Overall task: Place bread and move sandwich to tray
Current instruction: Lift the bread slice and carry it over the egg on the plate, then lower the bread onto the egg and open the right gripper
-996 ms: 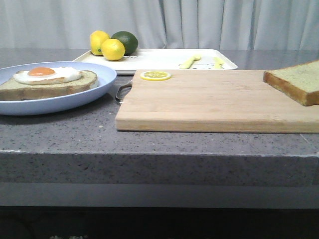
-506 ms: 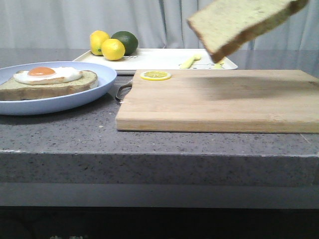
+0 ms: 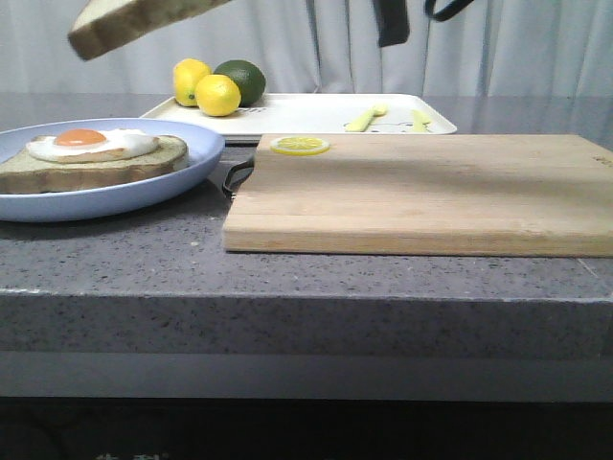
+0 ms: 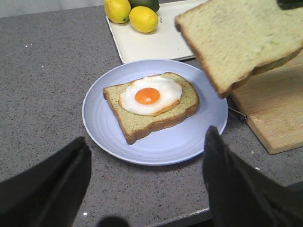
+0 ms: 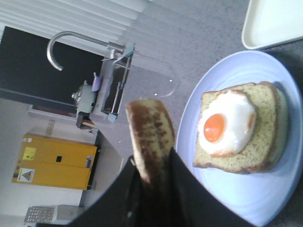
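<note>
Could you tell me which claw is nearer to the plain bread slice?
Right: the right claw is clamped on the bread slice; the left claw hangs open beside the blue plate, apart from the slice.

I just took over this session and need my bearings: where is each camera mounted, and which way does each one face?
Front view: low at the table edge, facing forward over the cutting board toward the tray; part of a dark arm shows at the top.
Left wrist view: above the plate, facing down; the open left tool frames the bottom.
Right wrist view: along the right tool, which is shut on the bread.
All three share the sandwich and the carried bread.
</note>
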Robot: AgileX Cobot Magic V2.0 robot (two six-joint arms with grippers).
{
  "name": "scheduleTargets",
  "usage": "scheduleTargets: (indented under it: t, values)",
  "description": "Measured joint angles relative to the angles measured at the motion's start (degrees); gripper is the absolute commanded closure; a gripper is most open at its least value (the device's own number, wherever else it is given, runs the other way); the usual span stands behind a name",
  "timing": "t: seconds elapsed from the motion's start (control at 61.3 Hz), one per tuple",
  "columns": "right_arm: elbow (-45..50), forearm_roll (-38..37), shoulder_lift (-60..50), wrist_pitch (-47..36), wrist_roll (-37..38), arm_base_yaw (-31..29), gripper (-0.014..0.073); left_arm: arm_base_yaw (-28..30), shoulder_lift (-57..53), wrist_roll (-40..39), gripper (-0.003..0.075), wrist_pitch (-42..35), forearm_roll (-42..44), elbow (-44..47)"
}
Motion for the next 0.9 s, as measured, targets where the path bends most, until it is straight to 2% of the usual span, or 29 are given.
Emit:
scheduleTargets:
  t: [0.131,0.424,0.604,0.816,0.898]
  values:
    - [-3.3,1.1,4.8,-5.8,0.6,4.7,0.0477,0.0,0.0,0.0,0.0226,0.0,0.0,0.0]
    - [-15.8,2.0,16.6,-8.0,4.0,9.7,0.0477,0.0,0.0,0.0,0.0227,0.0,0.0,0.0]
    - [-20.3,2.1,21.4,-8.9,4.9,10.2,0.0477,0.0,0.0,0.0,0.0226,0.0,0.0,0.0]
    - [-20.8,2.2,22.6,-9.9,5.1,10.2,0.0469,0.0,0.0,0.0,0.0227,0.0,0.0,0.0]
    - [-20.8,2.2,22.6,-9.9,5.2,10.2,0.0441,0.0,0.0,0.0,0.0226,0.0,0.0,0.0]
